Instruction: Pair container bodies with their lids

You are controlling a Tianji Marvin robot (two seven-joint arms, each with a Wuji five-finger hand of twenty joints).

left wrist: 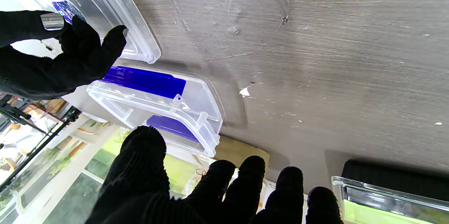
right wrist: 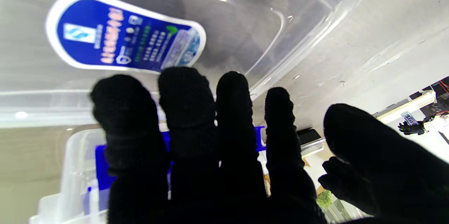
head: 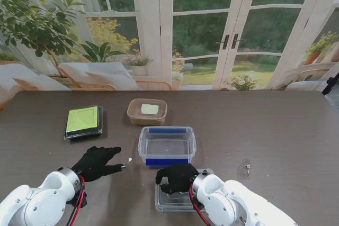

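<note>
Right hand (head: 178, 177): your fingers are part closed over the clear lid (head: 168, 200), not gripping; whether the thumb hooks its edge, you cannot tell.
Left hand (head: 97, 162): released, fingers apart, holding nothing, resting left of the blue-latched container (head: 167, 145).
Lid position: flat on the bench (head: 286, 130), just nearer to me than the container, well clear of its rim.
Slip risk: smooth plastic under curled fingers may skate instead of lifting.
Collision risk: pushing forward could shove the container toward the tan box (head: 146, 111).
Mismatch risk: the green-lidded box (head: 83, 121) sits closed; leave it.
</note>
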